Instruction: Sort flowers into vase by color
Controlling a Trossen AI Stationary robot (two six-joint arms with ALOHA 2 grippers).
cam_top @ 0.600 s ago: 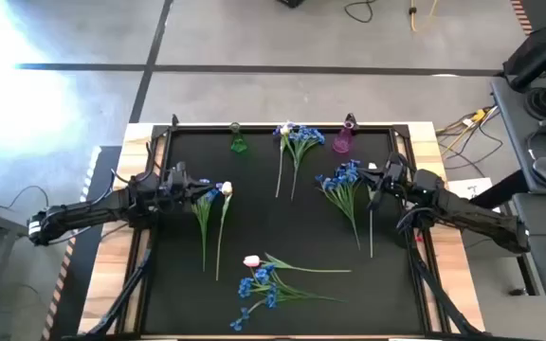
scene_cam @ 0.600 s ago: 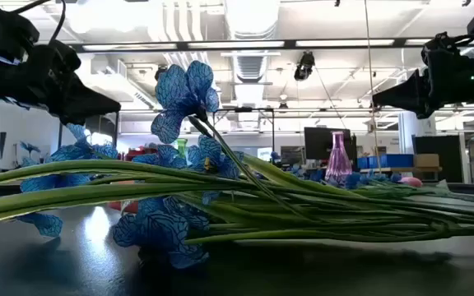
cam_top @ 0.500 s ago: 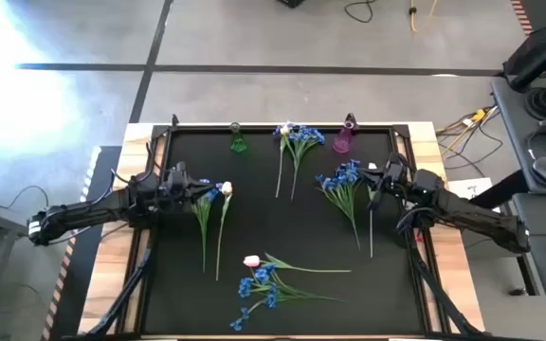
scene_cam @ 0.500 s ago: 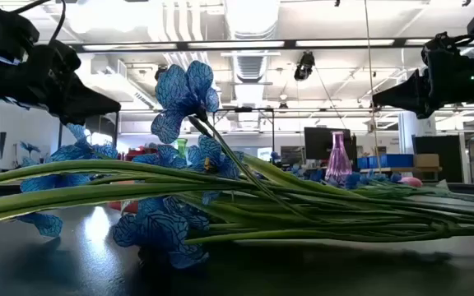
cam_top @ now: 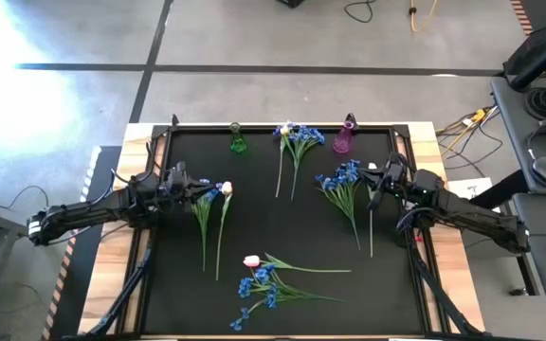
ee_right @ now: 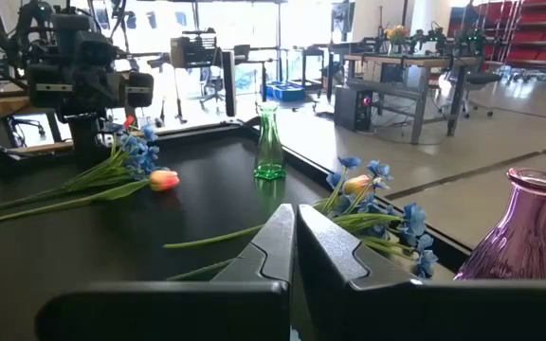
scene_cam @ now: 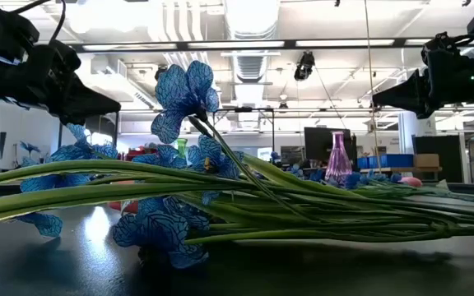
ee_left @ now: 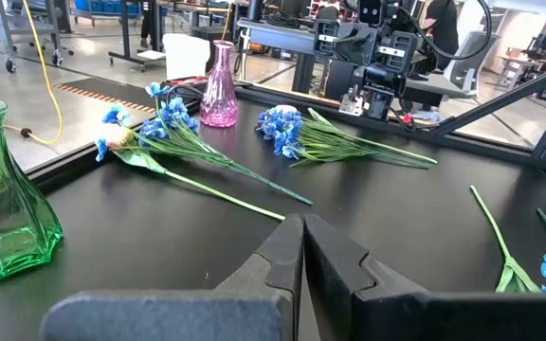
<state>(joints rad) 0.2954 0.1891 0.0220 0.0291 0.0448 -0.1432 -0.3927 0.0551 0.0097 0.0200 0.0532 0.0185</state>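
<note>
Nothing sorted yet, by the look of it: both vases empty, every flower flat on the black desk (cam_top: 282,227). Left gripper (cam_top: 186,182) hovering above the desk, fingers pressed together, holding nothing, just beside the white tulip (cam_top: 227,189) and the small blue sprig (cam_top: 209,196) on the green vase's side. Right gripper (cam_top: 379,180) likewise pressed together and empty, on the pink vase's side, right by a blue bunch (cam_top: 339,178). Green vase (cam_top: 238,142) and pink vase (cam_top: 343,138) standing upright at the far edge, with another blue bunch (cam_top: 299,136) lying between them. Well in front of the green vase, near the desk's front edge, a pink tulip (cam_top: 251,260) resting against a further blue bunch (cam_top: 257,284). Best to spread the fingers first, then come down over a single stem just below the bloom, clear of its neighbours, since stems lie close and cross. Blossoms small and bright blue on thin green stalks; tulips single, slim-leaved; stems long, light, probably springy, so likely to swing once lifted and to need steering into the narrow vase necks.
</note>
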